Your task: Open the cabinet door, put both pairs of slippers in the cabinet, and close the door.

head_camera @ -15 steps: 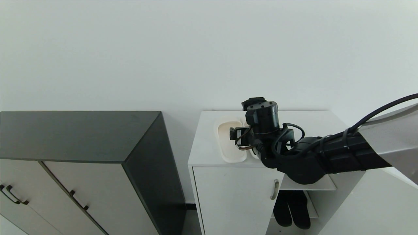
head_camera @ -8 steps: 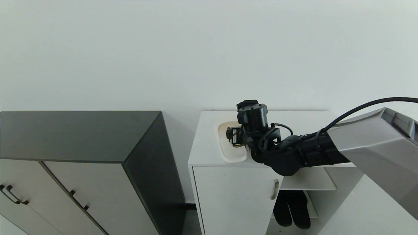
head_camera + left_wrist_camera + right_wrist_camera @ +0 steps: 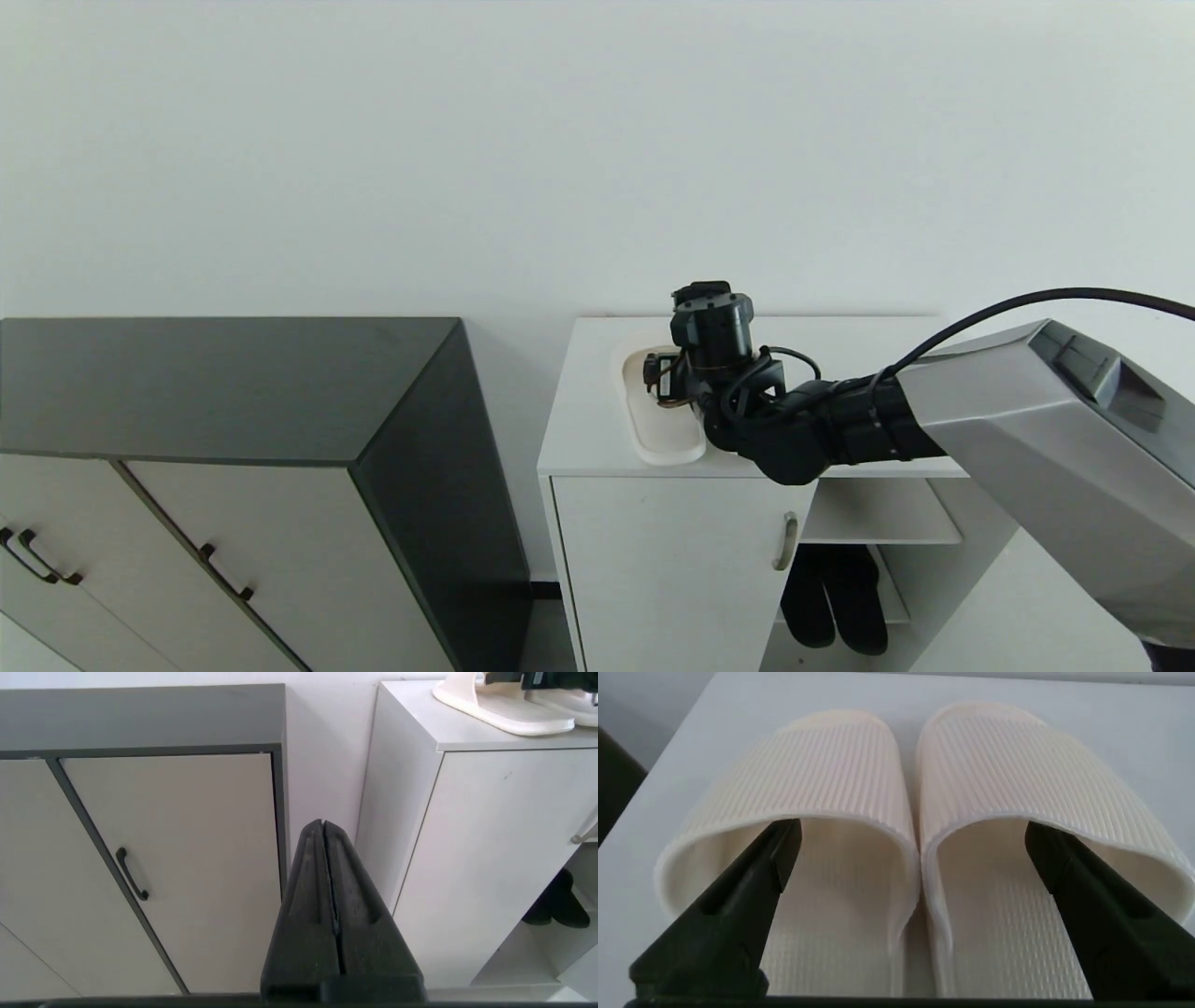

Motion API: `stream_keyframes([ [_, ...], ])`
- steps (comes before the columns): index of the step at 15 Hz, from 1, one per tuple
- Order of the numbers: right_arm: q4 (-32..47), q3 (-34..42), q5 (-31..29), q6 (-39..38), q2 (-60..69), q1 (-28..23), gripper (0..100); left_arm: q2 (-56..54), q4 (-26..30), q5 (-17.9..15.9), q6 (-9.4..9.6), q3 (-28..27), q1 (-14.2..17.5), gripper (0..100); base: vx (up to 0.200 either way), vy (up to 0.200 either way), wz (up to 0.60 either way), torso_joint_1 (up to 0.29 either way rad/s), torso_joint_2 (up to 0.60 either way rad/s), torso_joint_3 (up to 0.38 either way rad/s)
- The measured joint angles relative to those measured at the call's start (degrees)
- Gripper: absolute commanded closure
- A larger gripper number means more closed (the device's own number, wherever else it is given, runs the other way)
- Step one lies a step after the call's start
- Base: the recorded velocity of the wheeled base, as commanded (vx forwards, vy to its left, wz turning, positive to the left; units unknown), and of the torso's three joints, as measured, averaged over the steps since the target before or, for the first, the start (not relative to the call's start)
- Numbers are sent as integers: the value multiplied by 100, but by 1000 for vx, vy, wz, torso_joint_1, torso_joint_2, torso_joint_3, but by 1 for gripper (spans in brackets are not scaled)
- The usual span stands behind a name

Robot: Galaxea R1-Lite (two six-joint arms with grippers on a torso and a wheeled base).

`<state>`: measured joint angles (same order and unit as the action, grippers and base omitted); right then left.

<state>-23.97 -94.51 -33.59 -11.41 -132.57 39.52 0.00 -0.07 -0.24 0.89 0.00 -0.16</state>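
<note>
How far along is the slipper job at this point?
Done: the cabinet stands open on its right side, with black slippers on its lower shelf. In hand: the open right gripper straddles the cream slippers on the cabinet top, a finger at each mouth. Left: grip them, shelve them, shut the cabinet.

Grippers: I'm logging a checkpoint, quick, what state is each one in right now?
Left gripper: shut, holding nothing.
Right gripper: open, one finger inside each cream slipper, not clamped on them.
</note>
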Motion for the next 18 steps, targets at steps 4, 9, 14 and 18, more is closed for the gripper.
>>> stream_keyframes([
  [4, 18, -193, 11, 2, -168, -28, 100, 0, 0, 0, -2, 0, -2, 100, 0, 0, 0, 0, 0, 0],
  [9, 21, -223, 37, 0, -235, -24, 100, 0, 0, 0, -2, 0, 5, 100, 0, 0, 0, 0, 0, 0],
  [14, 11, -188, 39, 6, -89, -16, 100, 0, 0, 2, -2, 0, 0, 100, 0, 0, 0, 0, 0, 0],
  [18, -44, 513, 96, 13, 460, 149, 100, 0, 0, 6, -7, 0, 2, 100, 0, 0, 0, 0, 0, 0],
])
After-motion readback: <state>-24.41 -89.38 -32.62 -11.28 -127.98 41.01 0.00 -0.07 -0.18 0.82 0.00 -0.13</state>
